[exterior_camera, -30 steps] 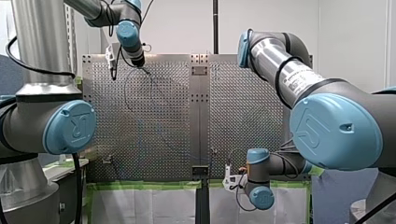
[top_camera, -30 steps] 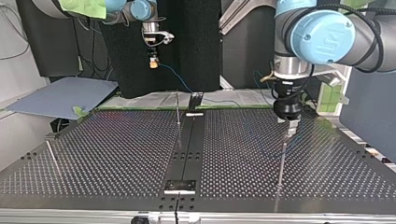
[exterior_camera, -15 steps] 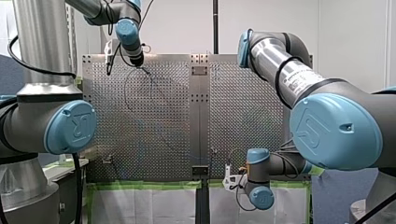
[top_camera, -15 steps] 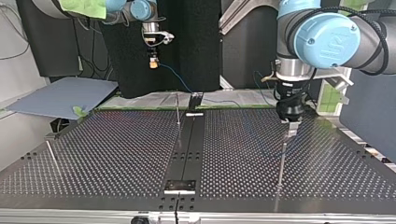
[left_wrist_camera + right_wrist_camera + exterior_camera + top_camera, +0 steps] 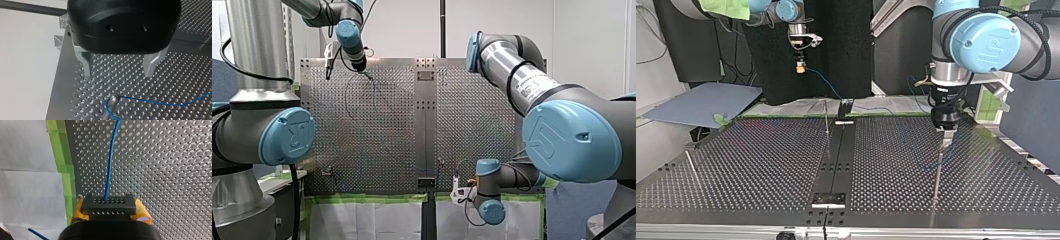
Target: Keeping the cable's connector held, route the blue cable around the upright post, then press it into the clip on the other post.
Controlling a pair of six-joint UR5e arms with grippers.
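Observation:
In the left wrist view my left gripper (image 5: 117, 75) is open, its metal fingers (image 5: 86, 67) spread with nothing between them. Just ahead of it stands the tip of a thin upright post (image 5: 113, 99), with the blue cable (image 5: 160, 102) looped around it. The top view shows this gripper (image 5: 947, 139) right above that post (image 5: 938, 172). My right gripper (image 5: 109, 207) is shut on the black connector (image 5: 109, 213) between yellow pads (image 5: 78, 210), and the cable (image 5: 110, 167) runs away from it over the perforated plate. In the top view it (image 5: 799, 67) hangs beyond the table's far edge.
Two more thin posts stand on the perforated table (image 5: 761, 165): one near the middle strip (image 5: 826, 120), one at the top view's left (image 5: 692, 167). Green tape (image 5: 63, 165) lines the plate's edge. A grey board (image 5: 706, 102) lies beyond the table at the left.
My left arm's wrist has shifted and turned a little above the post, its gripper still open. My right arm has stayed still with the connector.

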